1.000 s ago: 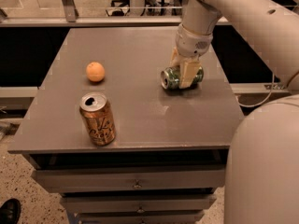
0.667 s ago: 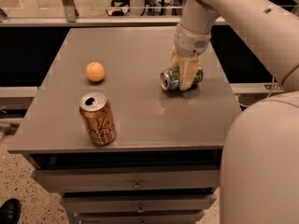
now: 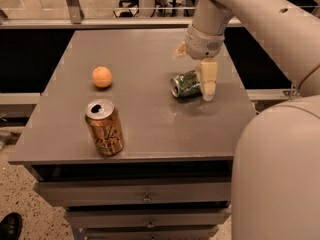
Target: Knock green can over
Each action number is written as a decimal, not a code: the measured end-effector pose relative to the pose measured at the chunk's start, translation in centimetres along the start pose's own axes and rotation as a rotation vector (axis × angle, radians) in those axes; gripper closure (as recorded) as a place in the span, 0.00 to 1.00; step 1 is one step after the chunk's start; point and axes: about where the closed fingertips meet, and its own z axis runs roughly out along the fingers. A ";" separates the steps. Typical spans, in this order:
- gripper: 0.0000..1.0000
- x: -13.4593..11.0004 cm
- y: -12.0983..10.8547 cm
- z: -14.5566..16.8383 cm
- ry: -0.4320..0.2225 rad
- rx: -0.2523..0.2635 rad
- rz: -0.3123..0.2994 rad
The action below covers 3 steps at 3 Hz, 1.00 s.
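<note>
Nearest the camera: dark shoe [image 3: 10,226] bottom left on the floor, drawers [image 3: 146,198] under the counter [image 3: 150,129], big pale robot body [image 3: 277,174] filling the lower right

Front left of the counter: gold-brown can [image 3: 104,128] with cursive lettering, upright, top opened, well apart from everything else, not the target

Further back on the left: an orange [image 3: 102,77], loose on the surface, apart from both cans

Right of centre, further back: the green can [image 3: 186,84] lies on its side, silver top facing left toward the orange, mottled green side up. Judged from how it lies, the knock-over is done and the step in hand is the finish or release. Next move calls for lifting the hand straight up and clear without nudging the can, since a can on its side will likely roll with a light touch, and the right edge of the counter is near

The hand [image 3: 194,74] sits right at the green can, fingers spread wide apart. One pale finger [image 3: 208,83] points down at the can's right end, touching it or just beside it, cannot tell which, tip down at the counter. The other finger shows behind and up to the left, off the can. Nothing is gripped

The arm [image 3: 250,14] comes in from the top right above it

Farthest back: a railing [image 3: 125,21] past the counter's rear edge
</note>
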 end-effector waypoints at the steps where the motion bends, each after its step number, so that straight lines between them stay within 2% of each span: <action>1: 0.00 0.0 -0.1 -0.2 0.005 0.005 -0.004; 2: 0.00 0.6 -0.1 -1.9 -0.093 0.102 0.054; 3: 0.00 2.7 0.6 -5.8 -0.242 0.299 0.173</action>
